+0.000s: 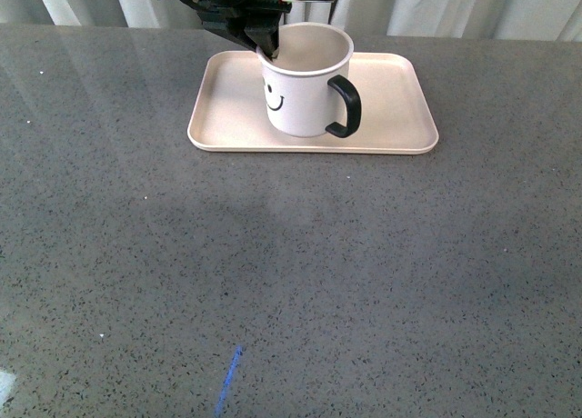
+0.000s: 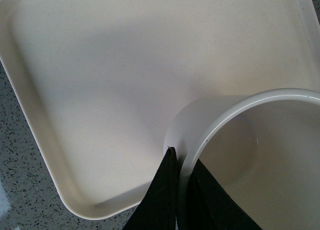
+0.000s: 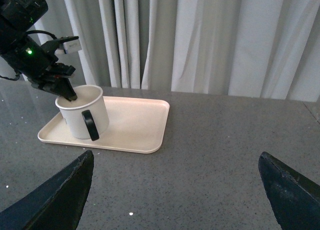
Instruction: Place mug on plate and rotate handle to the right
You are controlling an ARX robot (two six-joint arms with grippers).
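Observation:
The white mug (image 1: 305,86) with a black smiley face stands upright on the pale cream plate (image 1: 400,118) at the back of the table. Its black handle (image 1: 346,106) points right and a little toward the front. My left gripper (image 1: 269,44) is shut on the mug's left rim, one finger inside and one outside. In the left wrist view the black fingers (image 2: 162,200) pinch the mug wall (image 2: 200,140) over the plate (image 2: 100,90). The right wrist view shows the mug (image 3: 82,115) and plate (image 3: 135,125) from a distance, with my right gripper (image 3: 175,190) open over bare table.
The grey speckled table (image 1: 291,282) stretches from the plate to the front edge, with a short blue mark (image 1: 229,382) near the front. Pale curtains (image 3: 200,40) hang behind the table.

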